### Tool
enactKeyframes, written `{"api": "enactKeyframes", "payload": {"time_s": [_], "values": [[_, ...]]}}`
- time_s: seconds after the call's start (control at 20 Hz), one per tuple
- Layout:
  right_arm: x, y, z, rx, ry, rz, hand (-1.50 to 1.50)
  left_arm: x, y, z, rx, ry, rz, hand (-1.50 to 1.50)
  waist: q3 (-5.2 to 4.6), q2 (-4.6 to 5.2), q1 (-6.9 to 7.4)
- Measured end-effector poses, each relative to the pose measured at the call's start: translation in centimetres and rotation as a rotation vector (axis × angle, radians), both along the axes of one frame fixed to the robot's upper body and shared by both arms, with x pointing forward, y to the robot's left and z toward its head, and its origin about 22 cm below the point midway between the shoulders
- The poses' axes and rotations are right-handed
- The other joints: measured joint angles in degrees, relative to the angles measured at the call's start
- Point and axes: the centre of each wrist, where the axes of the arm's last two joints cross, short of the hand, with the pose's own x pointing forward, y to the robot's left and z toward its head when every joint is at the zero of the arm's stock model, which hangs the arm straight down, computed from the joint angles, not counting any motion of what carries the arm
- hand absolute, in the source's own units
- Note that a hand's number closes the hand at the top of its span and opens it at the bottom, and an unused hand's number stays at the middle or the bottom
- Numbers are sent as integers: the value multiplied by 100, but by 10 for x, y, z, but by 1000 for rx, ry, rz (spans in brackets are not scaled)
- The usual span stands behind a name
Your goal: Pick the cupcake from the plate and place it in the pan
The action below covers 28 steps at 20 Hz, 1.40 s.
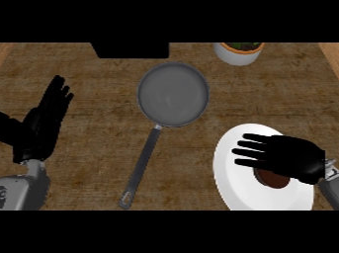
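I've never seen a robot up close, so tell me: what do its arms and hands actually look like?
Each arm ends in a black hand shaped much like a human one, with slim fingers and a thumb: the left hand and the right hand. Behind each wrist is a smooth grey forearm, like a hard shell. No cables, sleeves or readable markings show.

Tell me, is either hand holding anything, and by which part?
Nothing is held. The right hand hovers open over the cupcake on the plate; the left hand rests open at the left.
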Motion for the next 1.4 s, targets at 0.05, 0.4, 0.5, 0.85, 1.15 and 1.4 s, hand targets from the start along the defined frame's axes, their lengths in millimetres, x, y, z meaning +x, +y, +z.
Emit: {"api": "enactKeyframes", "payload": {"time_s": [0.05, 0.4, 0.5, 0.85, 1.15, 1.4], "values": [[0, -2, -1, 3, 5, 1, -150, -3, 2, -3, 1, 2, -1, 0, 1, 0, 1], [0, 17, -18, -14, 30, 1, 150, -5, 14, 0, -3, 1, -2, 0, -2, -4, 3], [0, 23, -23, -17, 37, 20, 150, -8, 8, 2, -1, -2, -1, 0, -1, -4, 8], [7, 27, -37, 35, 43, 95, 150, -7, 4, 1, 0, 8, 2, 0, -28, -29, 16], [9, 23, -41, 84, 59, 90, 150, -5, 5, -2, 5, 1, 1, 0, -32, -36, 12], [12, 42, -41, 192, 34, -52, 150, -8, 5, -2, 2, 4, 3, 0, -21, -22, -8]]}}
